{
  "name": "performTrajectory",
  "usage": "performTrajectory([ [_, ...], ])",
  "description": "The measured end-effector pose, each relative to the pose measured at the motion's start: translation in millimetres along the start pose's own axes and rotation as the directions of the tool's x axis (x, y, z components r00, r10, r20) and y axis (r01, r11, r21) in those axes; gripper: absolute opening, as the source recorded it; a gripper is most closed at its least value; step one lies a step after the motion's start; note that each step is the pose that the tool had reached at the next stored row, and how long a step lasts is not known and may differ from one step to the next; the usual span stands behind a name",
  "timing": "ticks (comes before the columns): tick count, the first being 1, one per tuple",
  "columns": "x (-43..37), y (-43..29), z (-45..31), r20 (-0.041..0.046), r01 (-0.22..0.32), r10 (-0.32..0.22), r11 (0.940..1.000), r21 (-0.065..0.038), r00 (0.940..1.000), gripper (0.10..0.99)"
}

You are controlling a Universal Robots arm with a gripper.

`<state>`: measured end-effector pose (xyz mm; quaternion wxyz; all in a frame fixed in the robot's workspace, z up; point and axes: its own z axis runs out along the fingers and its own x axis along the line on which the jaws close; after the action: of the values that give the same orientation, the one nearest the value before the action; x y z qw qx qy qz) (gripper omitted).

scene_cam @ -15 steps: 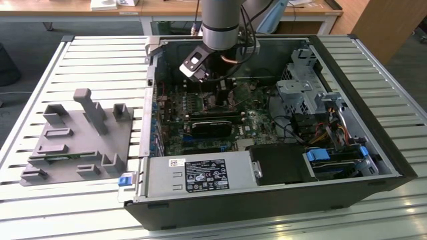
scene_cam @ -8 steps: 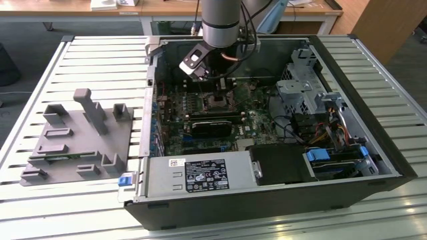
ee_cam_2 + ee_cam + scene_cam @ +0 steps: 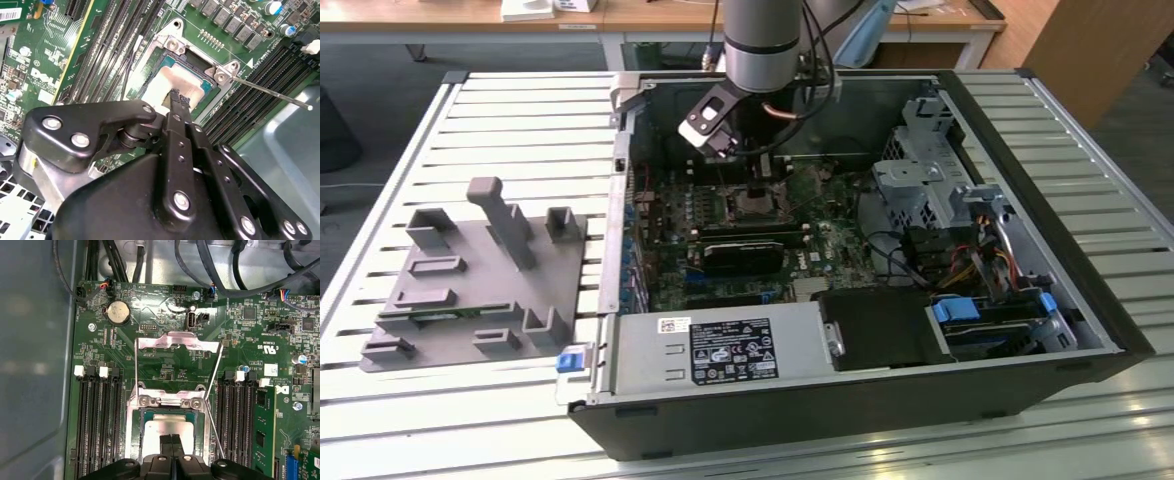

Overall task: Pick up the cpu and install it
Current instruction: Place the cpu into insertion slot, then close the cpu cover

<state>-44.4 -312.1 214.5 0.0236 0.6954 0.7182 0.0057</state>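
Observation:
The cpu [image 3: 165,426], a flat square chip with a shiny silver top, lies flat in the motherboard socket [image 3: 171,401]. The socket's metal load plate [image 3: 178,343] is swung open and its thin lever [image 3: 270,93] sticks out to one side. My gripper [image 3: 171,441] is right over the cpu [image 3: 167,80], its two black fingers [image 3: 176,102] pressed together with the tips at the chip's top; nothing shows between them. In the exterior view the gripper [image 3: 757,188] reaches down into the open computer case over the socket area [image 3: 758,205].
Black memory slots [image 3: 95,425] flank the socket, with a green module [image 3: 262,426] in one. A black card [image 3: 747,252], power supply [image 3: 720,350] and drive cage [image 3: 921,180] crowd the case. A grey fixture tray [image 3: 467,290] sits on the exterior view's left.

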Motion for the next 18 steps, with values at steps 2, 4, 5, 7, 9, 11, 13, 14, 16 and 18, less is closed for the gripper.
performTrajectory([
  [2,0.0,0.1,-1.1,-0.0001,0.0,0.0,1.0,0.0,1.0,0.106],
  [4,0.0,0.1,-2.0,-0.0002,0.0,0.0,1.0,0.0,1.0,0.106],
  [5,0.0,0.1,-2.2,-0.0001,0.0,0.0,1.0,0.0,1.0,0.106],
  [7,-0.1,0.1,-3.0,0.0,0.0,0.0,1.0,0.0,1.0,0.106],
  [9,-0.1,0.2,-3.8,0.0,0.0,0.0,1.0,0.0,1.0,0.106],
  [11,-0.1,0.2,-4.4,0.0,0.0,0.0,1.0,0.0,1.0,0.106],
  [13,-0.2,0.2,-6.0,-0.0001,0.0,0.0,1.0,0.0,1.0,0.106],
  [14,-0.2,0.3,-7.0,0.0,0.0,0.0,1.0,0.0,1.0,0.106],
  [16,-0.2,0.4,-9.3,-0.0001,0.0,0.0,1.0,0.0,1.0,0.106],
  [18,-0.3,0.5,-11.2,0.0,0.0,0.0,1.0,0.0,1.0,0.106],
])
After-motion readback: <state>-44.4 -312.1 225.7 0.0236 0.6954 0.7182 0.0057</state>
